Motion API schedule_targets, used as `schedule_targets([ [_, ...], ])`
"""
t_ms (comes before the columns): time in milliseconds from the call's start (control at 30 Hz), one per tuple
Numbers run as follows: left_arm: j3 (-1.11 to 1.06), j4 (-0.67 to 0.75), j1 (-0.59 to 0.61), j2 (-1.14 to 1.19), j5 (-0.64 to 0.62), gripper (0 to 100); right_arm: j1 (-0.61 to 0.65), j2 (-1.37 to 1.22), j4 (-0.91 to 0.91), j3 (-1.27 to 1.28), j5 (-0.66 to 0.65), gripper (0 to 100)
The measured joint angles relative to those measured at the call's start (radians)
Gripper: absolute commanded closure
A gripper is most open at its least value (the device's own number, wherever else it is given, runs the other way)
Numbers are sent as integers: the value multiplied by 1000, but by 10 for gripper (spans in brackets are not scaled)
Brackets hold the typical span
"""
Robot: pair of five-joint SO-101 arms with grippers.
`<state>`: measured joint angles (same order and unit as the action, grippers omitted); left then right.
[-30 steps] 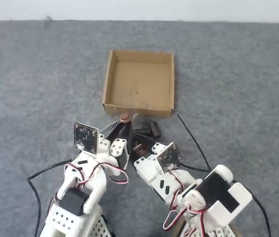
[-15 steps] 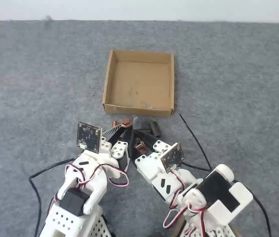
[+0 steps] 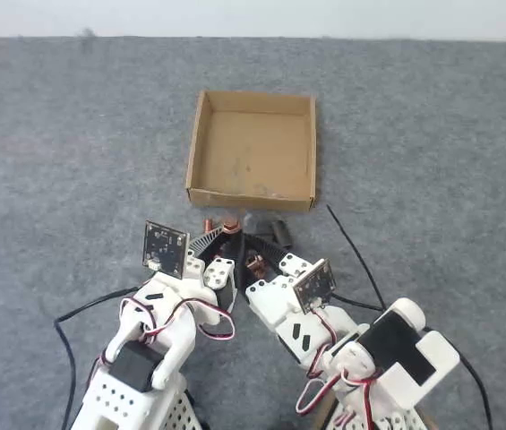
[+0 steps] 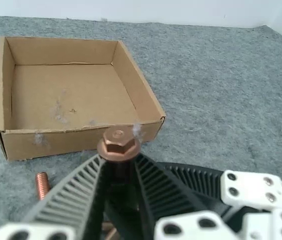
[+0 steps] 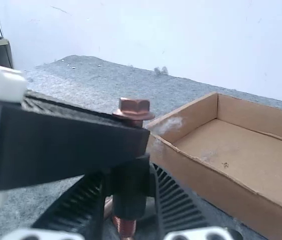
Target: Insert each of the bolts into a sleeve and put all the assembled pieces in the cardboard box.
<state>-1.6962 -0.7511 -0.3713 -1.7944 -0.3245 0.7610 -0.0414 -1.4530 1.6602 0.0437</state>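
Grey carpeted table top (image 3: 73,134) w/ a white wall (image 3: 253,16) along the top edge of the high view. The open cardboard box (image 3: 253,148) sits upper centre, and just below its near wall lie 1 loose bolt (image 3: 206,224) and a spare sleeve (image 3: 279,231). Lower centre, the left gripper (image 4: 118,162) is clamped on a copper bolt that goes through an upright black sleeve (image 5: 131,192), head on top. The right gripper (image 5: 128,180) pinches the sleeve, ribbed fingers (image 5: 173,205) on both sides, the 2 claws crowding each other.
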Motion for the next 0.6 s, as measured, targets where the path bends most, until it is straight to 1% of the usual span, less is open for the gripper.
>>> schedule_targets([
  [100,0,0,2,0,0,845,-3,0,-2,0,0,992],
  [167,0,-20,2,0,0,823,-17,0,-2,0,0,992],
  [600,0,-38,2,0,5,821,-25,0,0,0,0,992],
])
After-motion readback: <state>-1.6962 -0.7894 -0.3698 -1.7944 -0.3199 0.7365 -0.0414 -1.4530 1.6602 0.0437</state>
